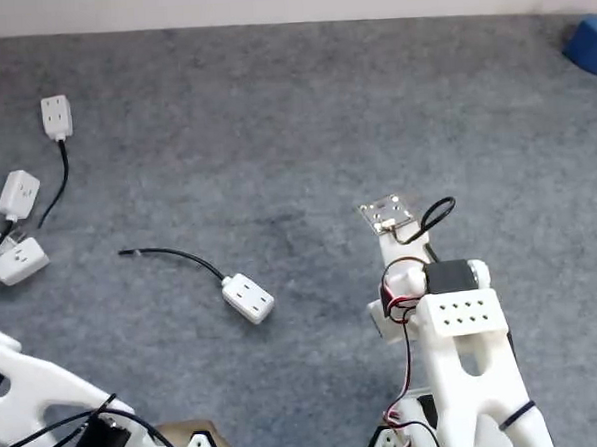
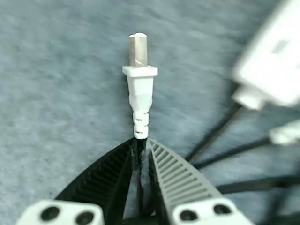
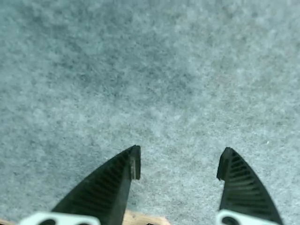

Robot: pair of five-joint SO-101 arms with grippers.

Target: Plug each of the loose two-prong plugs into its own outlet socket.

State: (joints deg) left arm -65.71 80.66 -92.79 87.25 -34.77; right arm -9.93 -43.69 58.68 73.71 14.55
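Observation:
My left gripper (image 2: 140, 143) is shut on the black cord just behind a white two-prong plug (image 2: 139, 89), whose brass prongs (image 2: 138, 49) point away from it above the grey carpet. A blurred white outlet socket (image 2: 269, 70) lies close beside the plug. In the high view, three white sockets (image 1: 56, 116) (image 1: 19, 193) (image 1: 20, 260) sit at the left edge. A fourth socket (image 1: 248, 297) with a loose black cord (image 1: 170, 255) lies mid-table. My right gripper (image 3: 180, 161) hangs open over bare carpet, nothing between its fingers.
Black cords (image 2: 220, 136) run beside the held plug. The right arm (image 1: 454, 315) stands at the front right, the left arm (image 1: 37, 387) at the front left. A blue object (image 1: 589, 43) sits at the far right corner. A wooden edge (image 3: 140, 218) shows below the right gripper.

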